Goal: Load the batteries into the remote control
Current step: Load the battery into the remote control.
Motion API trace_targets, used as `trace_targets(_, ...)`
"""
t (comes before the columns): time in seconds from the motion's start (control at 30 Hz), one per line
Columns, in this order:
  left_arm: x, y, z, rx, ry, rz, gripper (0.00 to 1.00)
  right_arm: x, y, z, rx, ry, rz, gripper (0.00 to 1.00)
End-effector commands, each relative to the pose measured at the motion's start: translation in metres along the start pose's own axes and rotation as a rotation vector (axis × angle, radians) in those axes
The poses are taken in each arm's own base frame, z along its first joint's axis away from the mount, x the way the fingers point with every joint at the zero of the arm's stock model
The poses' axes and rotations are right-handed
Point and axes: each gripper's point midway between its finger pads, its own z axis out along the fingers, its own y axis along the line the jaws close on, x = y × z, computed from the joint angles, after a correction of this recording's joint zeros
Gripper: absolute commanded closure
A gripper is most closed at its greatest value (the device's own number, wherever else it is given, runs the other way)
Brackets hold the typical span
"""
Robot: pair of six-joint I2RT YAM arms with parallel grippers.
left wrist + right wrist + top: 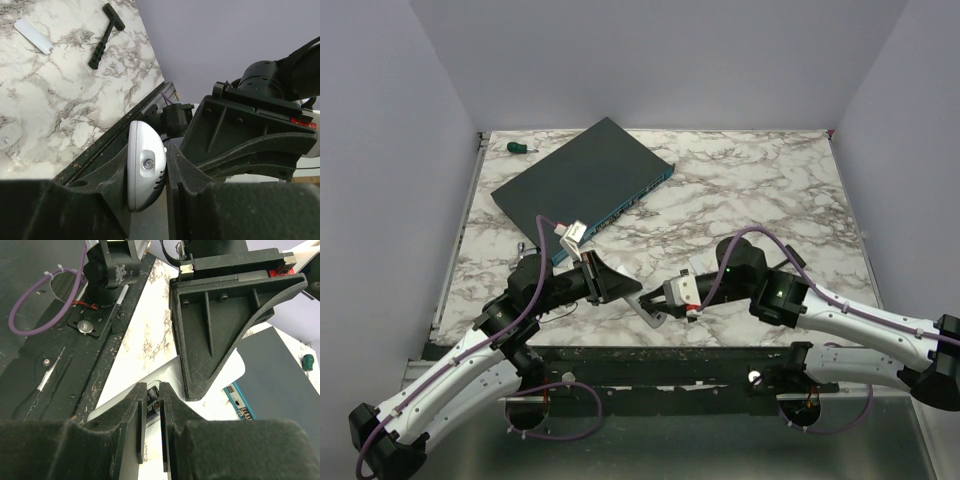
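The white remote control point(142, 185) is held end-on between my left gripper's point(147, 152) shut jaws, its small LED window facing the camera. From above, the remote point(653, 315) hangs near the table's front edge between both grippers. My right gripper point(152, 392) is shut on a dark battery point(154, 401) at its fingertips, right over the remote's point(170, 372) open compartment. Seen from above, the left gripper point(632, 290) and right gripper point(665, 297) nearly touch.
A large flat dark network box point(582, 185) lies at the back left, a green-handled tool point(520, 148) behind it. A white cover strip point(33, 36) and a black tool point(104, 35) lie on the marble. The table's front edge runs under the grippers.
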Motion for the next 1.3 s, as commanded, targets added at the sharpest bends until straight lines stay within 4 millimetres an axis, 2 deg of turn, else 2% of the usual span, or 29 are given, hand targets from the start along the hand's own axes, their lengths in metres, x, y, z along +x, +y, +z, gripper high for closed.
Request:
trace_targets(0.0,0.001,-0.010,-0.002,0.047,0.004,0.022,1.00,0.007,-0.001,-0.004,0.030,0.020,0.013,0.77)
trace_targets(0.57,-0.003,-0.014,-0.004,0.060,-0.018,0.026,1.00,0.012,0.010,-0.007,0.017,0.020,0.041,0.77)
trace_targets(0.77,-0.002,-0.012,-0.004,0.057,-0.018,0.022,1.00,0.004,0.016,-0.007,-0.025,-0.010,0.050,0.77)
trace_targets(0.9,-0.002,-0.011,-0.002,0.056,-0.018,0.021,1.00,-0.008,0.020,-0.004,-0.074,-0.055,0.045,0.76)
trace_targets(1.07,-0.002,-0.011,-0.001,0.054,-0.015,0.018,1.00,-0.019,0.016,-0.001,-0.084,-0.098,0.025,0.76)
trace_targets(1.27,-0.001,-0.009,-0.001,0.050,-0.012,0.016,1.00,-0.034,0.000,0.000,-0.014,-0.157,-0.027,0.75)
